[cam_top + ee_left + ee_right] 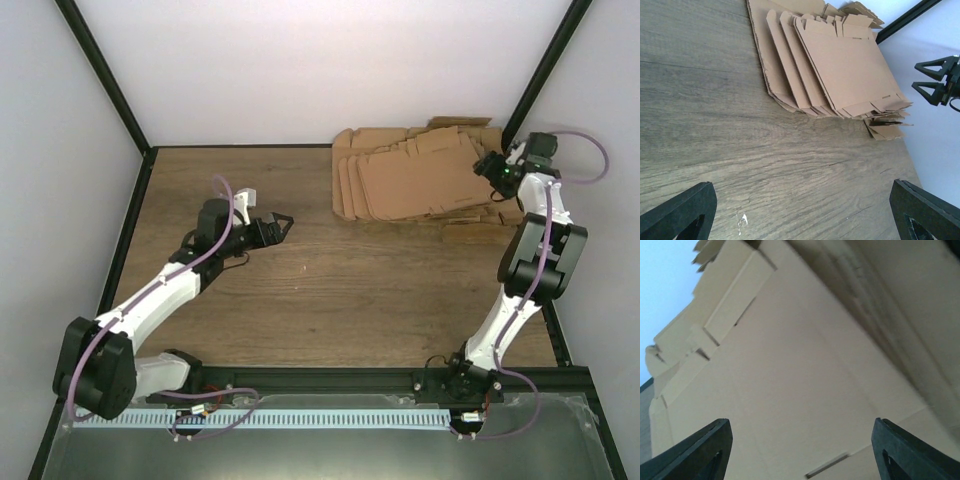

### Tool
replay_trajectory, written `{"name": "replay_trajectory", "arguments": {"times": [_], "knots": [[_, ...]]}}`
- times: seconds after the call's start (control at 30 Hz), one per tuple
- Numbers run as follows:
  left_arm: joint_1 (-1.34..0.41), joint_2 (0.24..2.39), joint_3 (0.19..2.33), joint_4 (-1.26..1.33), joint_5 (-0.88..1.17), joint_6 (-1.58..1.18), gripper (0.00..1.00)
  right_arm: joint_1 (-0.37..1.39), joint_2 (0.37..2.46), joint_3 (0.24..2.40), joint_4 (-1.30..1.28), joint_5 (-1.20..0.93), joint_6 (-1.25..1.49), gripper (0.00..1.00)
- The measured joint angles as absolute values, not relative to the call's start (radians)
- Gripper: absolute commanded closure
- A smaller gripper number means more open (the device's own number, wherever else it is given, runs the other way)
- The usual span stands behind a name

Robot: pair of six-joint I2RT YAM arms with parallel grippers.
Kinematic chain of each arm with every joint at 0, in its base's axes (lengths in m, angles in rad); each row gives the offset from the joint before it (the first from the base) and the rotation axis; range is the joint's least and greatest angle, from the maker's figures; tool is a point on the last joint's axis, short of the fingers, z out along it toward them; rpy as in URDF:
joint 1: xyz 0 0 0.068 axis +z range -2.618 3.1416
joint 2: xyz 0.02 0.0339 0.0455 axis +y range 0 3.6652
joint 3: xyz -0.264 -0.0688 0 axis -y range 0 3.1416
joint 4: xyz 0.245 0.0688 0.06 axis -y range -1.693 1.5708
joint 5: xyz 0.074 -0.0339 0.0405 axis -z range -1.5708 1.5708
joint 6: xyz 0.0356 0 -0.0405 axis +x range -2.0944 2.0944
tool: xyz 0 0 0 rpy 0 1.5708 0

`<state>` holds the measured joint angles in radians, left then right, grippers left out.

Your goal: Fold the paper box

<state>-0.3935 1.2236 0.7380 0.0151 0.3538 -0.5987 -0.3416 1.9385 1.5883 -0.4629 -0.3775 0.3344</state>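
Note:
No single paper box lies apart in these views; only a pile of flat brown cardboard blanks (420,180) shows, at the back right of the table. My right gripper (490,168) hovers open over the pile's right edge. In the right wrist view its gripper (800,455) has nothing between the fingers, and the pile's top blank (800,365) fills the view close below. My left gripper (283,225) is open over bare wood left of the pile, pointing toward it. The left wrist view shows this gripper (805,215) empty, the pile (840,65) ahead, and the right gripper (935,80) beyond it.
The wooden table (300,290) is enclosed by white walls, with black frame posts at the back left (100,70) and back right (545,70). The pile sits close to the right post and the right wall. A metal rail (330,380) runs along the near edge.

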Motion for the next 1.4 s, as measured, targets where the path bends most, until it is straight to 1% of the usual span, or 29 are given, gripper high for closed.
{"name": "replay_trajectory", "arguments": {"times": [0.17, 0.27, 0.4, 0.63, 0.8, 1.03, 1.2, 1.4], "knots": [[-0.394, 1.234, 0.743, 0.022, 0.353, -0.602, 0.02, -0.426, 2.010, 1.644, -0.457, -0.420, 0.348, 0.09], [-0.393, 1.237, 0.748, 0.026, 0.353, -0.601, 0.02, -0.442, 2.069, 1.697, -0.458, -0.427, 0.351, 0.07], [-0.394, 1.256, 0.764, 0.028, 0.353, -0.599, 0.02, -0.435, 2.136, 1.776, -0.472, -0.429, 0.350, 0.06], [-0.394, 1.288, 0.784, 0.028, 0.353, -0.596, 0.02, -0.430, 2.182, 1.804, -0.501, -0.461, 0.348, 0.07], [-0.394, 1.303, 0.784, 0.028, 0.356, -0.595, 0.02, -0.430, 2.182, 1.803, -0.523, -0.503, 0.332, 0.11], [-0.394, 1.303, 0.784, 0.028, 0.361, -0.592, 0.02, -0.430, 2.140, 1.760, -0.529, -0.623, 0.324, 0.22], [-0.394, 1.302, 0.784, 0.027, 0.361, -0.587, 0.02, -0.430, 2.113, 1.729, -0.522, -0.689, 0.323, 0.23], [-0.394, 1.283, 0.783, 0.021, 0.361, -0.579, 0.02, -0.431, 2.087, 1.692, -0.523, -0.657, 0.322, 0.20]]}}
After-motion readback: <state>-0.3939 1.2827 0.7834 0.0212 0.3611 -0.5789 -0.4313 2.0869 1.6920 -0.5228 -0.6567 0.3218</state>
